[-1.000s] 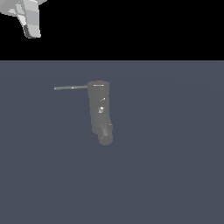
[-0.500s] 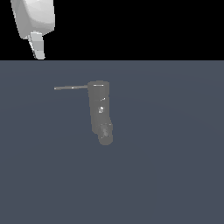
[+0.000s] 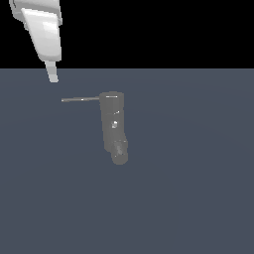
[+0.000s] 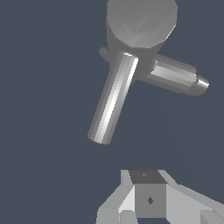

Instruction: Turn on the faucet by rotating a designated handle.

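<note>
The faucet (image 3: 112,120) is a dull grey upright cylinder on the floor, with a stubby spout (image 3: 119,152) at its lower end. Its handle (image 3: 81,99) is a thin light-grey rod sticking out from the cylinder's top toward the exterior view's left. My gripper (image 3: 52,77) hangs above and just left of the rod's free end, apart from it. Its fingers look pressed together, holding nothing. In the wrist view the faucet (image 4: 141,24) is seen from above, with the handle (image 4: 113,99) and spout (image 4: 177,77) spreading from it, and my gripper (image 4: 148,183) is short of the handle's end.
A flat blue-grey floor (image 3: 188,198) surrounds the faucet. The white arm link (image 3: 43,32) reaches in from the upper left of the exterior view against a black background.
My gripper has come down and toward the exterior view's right, closer to the handle's free end. The faucet and handle have not moved.
</note>
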